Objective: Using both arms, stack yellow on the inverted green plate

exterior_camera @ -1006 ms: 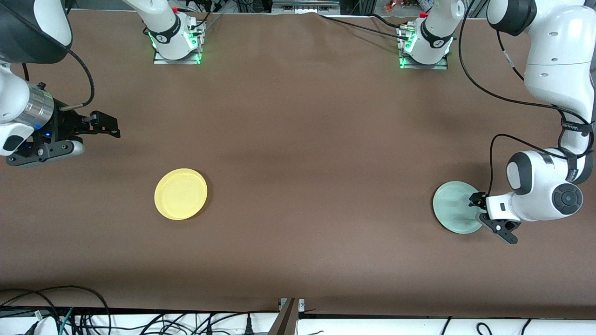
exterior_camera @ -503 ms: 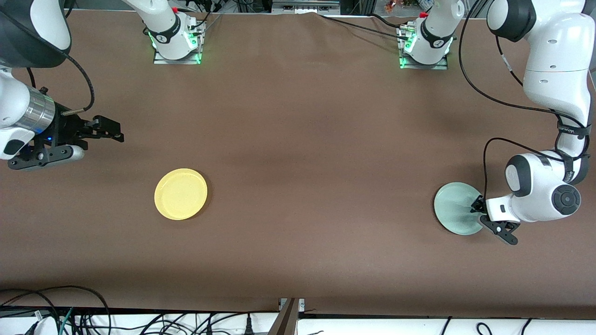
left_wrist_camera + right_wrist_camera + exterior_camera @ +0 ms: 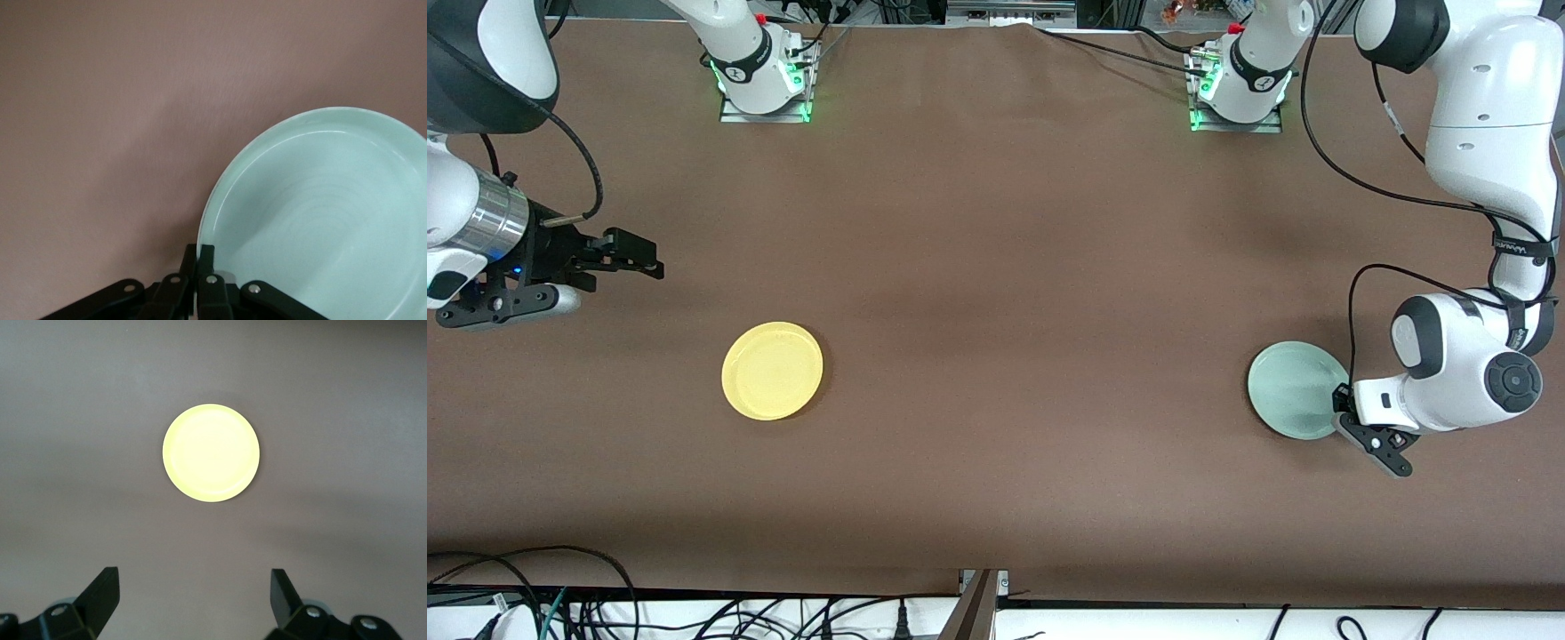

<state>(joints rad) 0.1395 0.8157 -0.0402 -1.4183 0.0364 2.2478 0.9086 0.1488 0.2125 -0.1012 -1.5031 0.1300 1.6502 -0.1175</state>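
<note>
Front view: green plate point(image 3: 1296, 389) lying toward the left arm's end of the table, hollow side up, not yet inverted. Left gripper point(image 3: 1341, 411) down at its edge, pinched tight on the rim. Yellow plate point(image 3: 772, 370) well apart from it, toward the right arm's end, flat on the brown table point(image 3: 996, 267) and untouched. Right gripper point(image 3: 639, 258) held over bare table, not over the yellow plate, waiting.

Left wrist view: left gripper point(image 3: 198, 257) with its fingers closed thin across the raised rim of the green plate point(image 3: 320, 213), one inside the lip, one outside. Probably not yet lifted at that edge, though hard to confirm here.

Right wrist view: right gripper point(image 3: 193, 590) spread wide, nothing between its fingers, with the yellow plate point(image 3: 211, 453) ahead of it.

Handling, as a judgement: both plates likely light, stiff plastic, smooth and a little slippery. Rim the only real hold on either; a pinch there apt to pivot or slip while flipping, so best gripped deep over the lip.
</note>
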